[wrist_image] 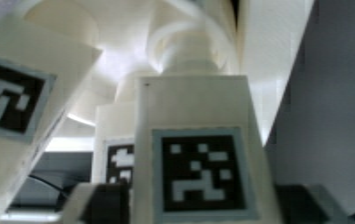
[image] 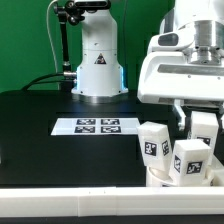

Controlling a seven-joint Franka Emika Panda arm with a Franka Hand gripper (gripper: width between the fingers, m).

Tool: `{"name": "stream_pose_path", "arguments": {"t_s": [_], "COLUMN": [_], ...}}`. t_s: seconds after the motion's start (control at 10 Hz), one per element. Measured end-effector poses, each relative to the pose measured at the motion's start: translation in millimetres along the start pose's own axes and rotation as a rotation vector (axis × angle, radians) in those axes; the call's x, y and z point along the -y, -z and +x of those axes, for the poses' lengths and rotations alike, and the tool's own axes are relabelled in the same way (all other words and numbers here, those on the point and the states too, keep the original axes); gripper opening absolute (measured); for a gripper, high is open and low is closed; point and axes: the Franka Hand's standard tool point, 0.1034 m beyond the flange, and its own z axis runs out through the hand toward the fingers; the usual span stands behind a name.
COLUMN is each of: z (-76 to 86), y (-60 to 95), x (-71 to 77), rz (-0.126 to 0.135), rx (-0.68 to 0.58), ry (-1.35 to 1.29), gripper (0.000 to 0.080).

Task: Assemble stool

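My gripper (image: 200, 126) hangs at the exterior view's right, over the stool parts near the front edge. Its jaws stand on either side of a white blocky leg (image: 204, 133); in the wrist view that leg (wrist_image: 195, 140) fills the middle, tag facing the camera, with dark fingers (wrist_image: 117, 203) opening at its sides. Two more tagged legs (image: 154, 148) (image: 190, 160) stand just in front, rising from the white round seat (image: 158, 181), which shows only as a sliver. In the wrist view another leg's tag (wrist_image: 5, 95) is beside the middle one, with white curved plastic behind.
The marker board (image: 97, 126) lies flat on the black table, toward the exterior view's left of the stool parts. The arm's white base (image: 97, 65) stands behind it at the back. A pale strip (image: 70, 205) runs along the table's front edge.
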Motion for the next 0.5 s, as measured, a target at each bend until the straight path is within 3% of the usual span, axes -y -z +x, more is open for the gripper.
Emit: {"name": "stream_pose_path", "arguments": {"t_s": [0.1,0.2,0.5], "z": [0.0,1.7,6.9], "y": [0.0,1.2,6.5], "x": [-0.5,-1.9,-0.9], "rz": [0.000,0.001,0.010], "rx": [0.004,0.015,0.020], "ry": [0.001,-0.002,-0.014], "gripper": [0.0536,0.0614,0.0648]}}
